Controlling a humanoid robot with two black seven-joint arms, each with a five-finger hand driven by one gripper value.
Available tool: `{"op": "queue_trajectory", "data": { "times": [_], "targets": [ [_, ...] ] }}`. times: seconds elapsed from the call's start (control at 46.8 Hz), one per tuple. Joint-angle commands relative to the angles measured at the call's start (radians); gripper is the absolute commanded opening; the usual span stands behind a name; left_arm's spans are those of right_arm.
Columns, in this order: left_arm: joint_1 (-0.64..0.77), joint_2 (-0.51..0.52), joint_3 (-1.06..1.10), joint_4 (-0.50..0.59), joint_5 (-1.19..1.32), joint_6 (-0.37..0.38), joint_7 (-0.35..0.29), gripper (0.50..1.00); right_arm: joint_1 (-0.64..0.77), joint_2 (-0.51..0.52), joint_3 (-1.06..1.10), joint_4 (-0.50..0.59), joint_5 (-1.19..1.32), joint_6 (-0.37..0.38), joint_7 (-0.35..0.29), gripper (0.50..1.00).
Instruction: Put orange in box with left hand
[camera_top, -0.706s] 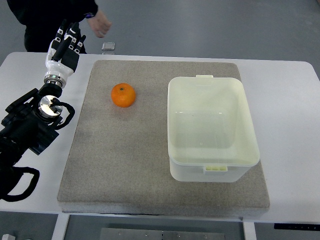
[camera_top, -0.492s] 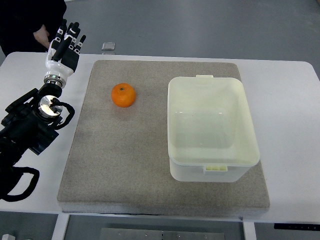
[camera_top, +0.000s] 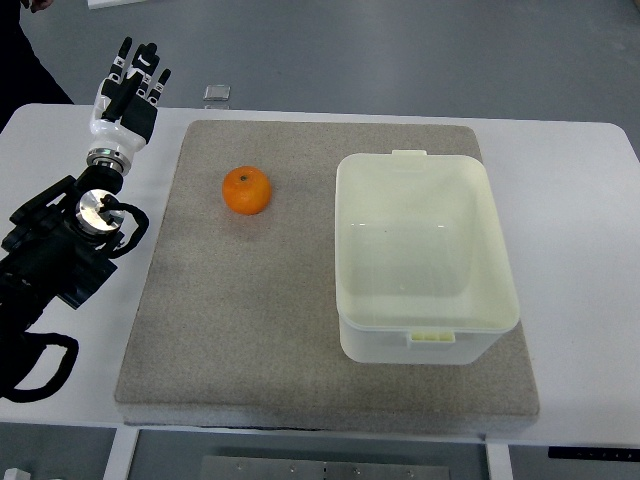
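Left hand fingers straight and spread, holding nothing, off the mat's far-left corner. Box well to its right, empty. Orange sits nearer: right of the hand and closer to the robot. Right arm not visible.

Bright orange fruit, orange, showing small dark stem dot. Pale cream, slightly translucent box showing pale yellow-green latch tabs at near and far rims. Speckled grey-beige mat lying under both. Plain white table showing around mat. Left hand showing white shell with black fingers carrying small white patches; arm behind it appearing black with shiny silver round joint. Floor beyond appearing flat grey.
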Motion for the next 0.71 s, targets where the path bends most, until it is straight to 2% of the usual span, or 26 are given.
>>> {"op": "queue_trajectory", "data": {
  "times": [0.0, 0.684],
  "targets": [
    [-0.002, 0.001, 0.001, -0.002, 0.003, 0.001, 0.000, 0.994, 0.000, 0.000, 0.000, 0.000, 0.001, 0.000, 0.000, 0.932],
    [-0.002, 0.010, 0.008, 0.000, 0.008, 0.021, 0.002, 0.994, 0.000, 0.000, 0.000, 0.000, 0.001, 0.000, 0.000, 0.932]
  ]
}}
